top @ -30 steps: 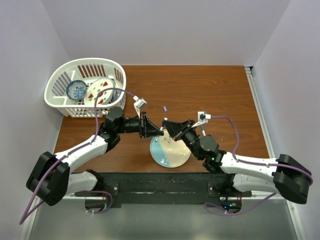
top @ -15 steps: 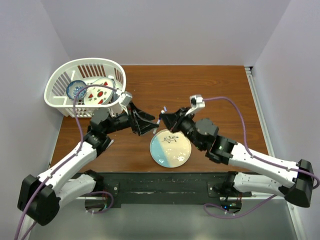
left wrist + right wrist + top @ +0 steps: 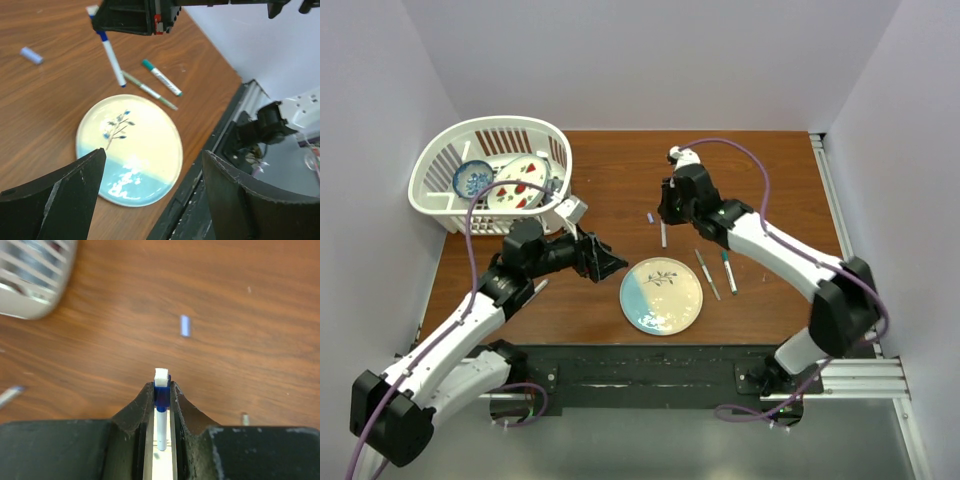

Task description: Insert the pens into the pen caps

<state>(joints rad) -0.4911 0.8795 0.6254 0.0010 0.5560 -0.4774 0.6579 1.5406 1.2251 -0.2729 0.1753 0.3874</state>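
Observation:
My right gripper [image 3: 664, 216] is shut on a white pen [image 3: 111, 52] that hangs tilted above the table behind the plate. In the right wrist view the pen's blue band [image 3: 161, 391] sits between the jaws, with a white end sticking out past them. Its lower tip is blue. A purple pen cap [image 3: 650, 216] [image 3: 185, 325] lies loose on the wood just left of the right gripper. A thin grey pen [image 3: 707, 273] and a green-ended white pen [image 3: 728, 271] lie right of the plate. My left gripper [image 3: 607, 262] [image 3: 152, 162] is open and holds nothing, just left of the plate.
A round cream-and-blue plate [image 3: 662, 310] [image 3: 150, 185] lies near the front edge with nothing on it. A white basket [image 3: 440, 210] holding dishes stands at the back left. The black rail [image 3: 650, 362] runs along the table's near edge.
My left gripper has opened and drawn back to the left. The right arm has carried the pen from above the plate to the far side, near the purple cap.

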